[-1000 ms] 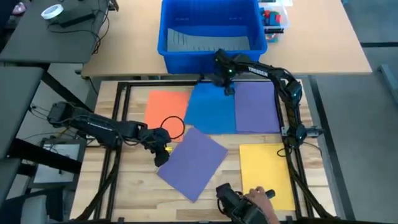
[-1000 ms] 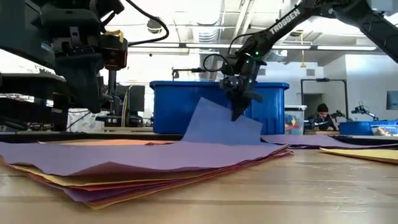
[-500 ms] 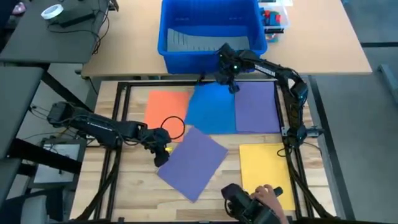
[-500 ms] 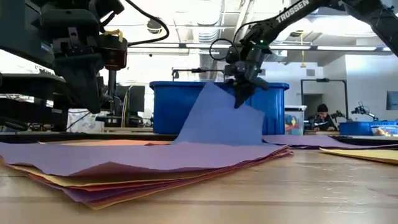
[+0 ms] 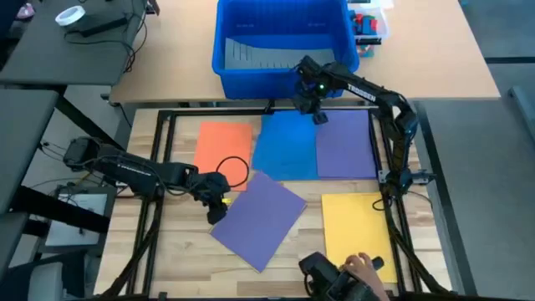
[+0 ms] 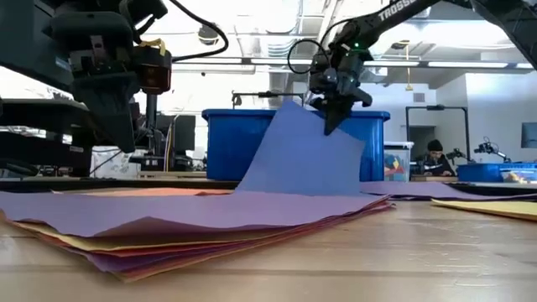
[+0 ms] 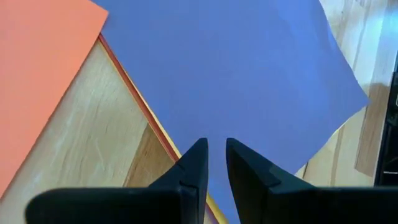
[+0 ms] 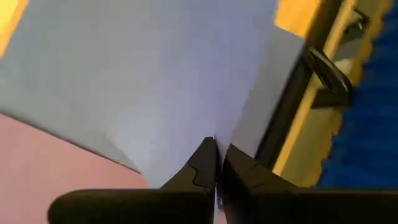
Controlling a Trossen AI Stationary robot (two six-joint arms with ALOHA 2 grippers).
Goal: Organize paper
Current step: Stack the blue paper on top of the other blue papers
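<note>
Using the big blue bin [image 5: 284, 42] as my landmark: orange sheet [image 5: 224, 144] lies on the table in front of its left end. My left gripper [image 5: 217, 206] hovers further out, fingers a small gap apart, nothing in them, at the edge of the purple-topped paper stack [image 5: 259, 216]. My right gripper [image 5: 318, 113] sits right in front of the bin, pinched tight on the blue sheet [image 5: 286, 144], its far edge lifted. Purple sheet [image 5: 344, 144] lies beside it, yellow sheet [image 5: 358, 230] farthest out.
</note>
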